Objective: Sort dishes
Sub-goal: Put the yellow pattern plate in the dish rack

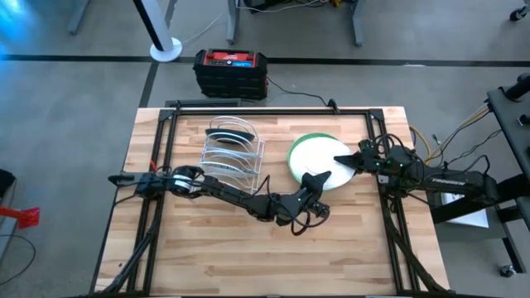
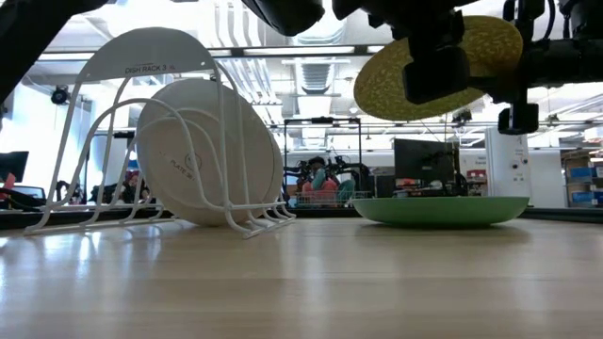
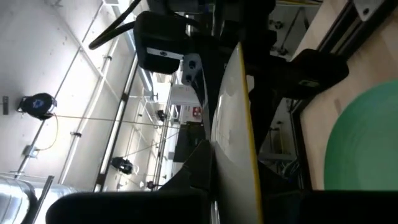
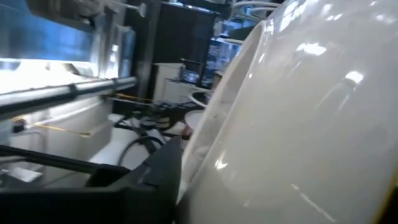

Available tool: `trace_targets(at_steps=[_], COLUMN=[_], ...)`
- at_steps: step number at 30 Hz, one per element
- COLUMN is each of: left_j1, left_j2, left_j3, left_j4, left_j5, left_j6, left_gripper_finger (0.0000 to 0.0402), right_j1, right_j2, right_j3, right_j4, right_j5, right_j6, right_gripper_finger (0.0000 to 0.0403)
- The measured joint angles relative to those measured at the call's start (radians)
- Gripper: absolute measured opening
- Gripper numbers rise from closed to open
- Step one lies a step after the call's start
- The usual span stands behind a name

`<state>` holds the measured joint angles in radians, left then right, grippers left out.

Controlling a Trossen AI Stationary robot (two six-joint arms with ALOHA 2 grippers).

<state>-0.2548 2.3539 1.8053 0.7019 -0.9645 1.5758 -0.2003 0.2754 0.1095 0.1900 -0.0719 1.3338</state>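
My left gripper (image 1: 317, 177) is shut on a yellowish patterned plate (image 2: 438, 64) that hangs tilted above the table's right half. Under it a plain green plate (image 2: 441, 209) lies flat on the wood; it also shows in the high view (image 1: 296, 165). My right gripper (image 1: 346, 162) reaches in from the right and stands at the held plate's right rim; in its wrist view the plate's pale face (image 4: 298, 124) fills about the right half of the frame. A white plate (image 2: 207, 155) stands on its rim, leaning in the white wire rack (image 1: 233, 153). My left gripper pinches the yellowish plate's near rim (image 3: 249, 143) between its two fingers, one on each face. It comes roughly level from the table's near left. The plate is lifted clear and hangs tilted over the green plate.
The wire rack (image 2: 160, 132) takes up the far left middle of the table. A black and red box (image 1: 232, 73) sits on the floor beyond the far edge. Dark frame rails (image 1: 389, 223) run along the table's sides. Bare wood lies along the near edge (image 1: 248, 257).
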Motion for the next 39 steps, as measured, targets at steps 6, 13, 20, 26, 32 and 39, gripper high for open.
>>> trace_targets(at_steps=[6,13,20,26,32,39], left_j1=[-0.002,-0.001,0.003,0.007,0.01,0.01], left_j2=[-0.002,-0.002,0.002,0.002,0.002,0.002], left_j3=[0.0,0.0,-0.003,-0.003,-0.003,-0.003], left_j4=[0.003,0.016,0.014,-0.023,-0.019,-0.012], left_j5=[0.018,0.021,0.007,-0.016,-0.038,-0.073], left_j6=[0.006,0.019,-0.026,-0.07,-0.078,-0.121], left_gripper_finger=[0.0013,0.0029,0.0123,0.0162,0.0168,0.0169], right_j1=[0.0,0.0,0.0,0.001,0.0,0.0], right_j2=[0.013,0.013,0.014,0.014,0.014,0.014], right_j3=[0.001,0.002,0.002,0.001,-0.001,-0.002], right_j4=[0.066,0.069,0.08,0.106,0.127,0.159], right_j5=[0.0,-0.003,0.007,0.003,0.015,0.019], right_j6=[0.036,0.018,-0.114,-0.128,-0.138,-0.164], right_gripper_finger=[0.0085,0.0074,0.0061,0.0025,0.0025,0.0025])
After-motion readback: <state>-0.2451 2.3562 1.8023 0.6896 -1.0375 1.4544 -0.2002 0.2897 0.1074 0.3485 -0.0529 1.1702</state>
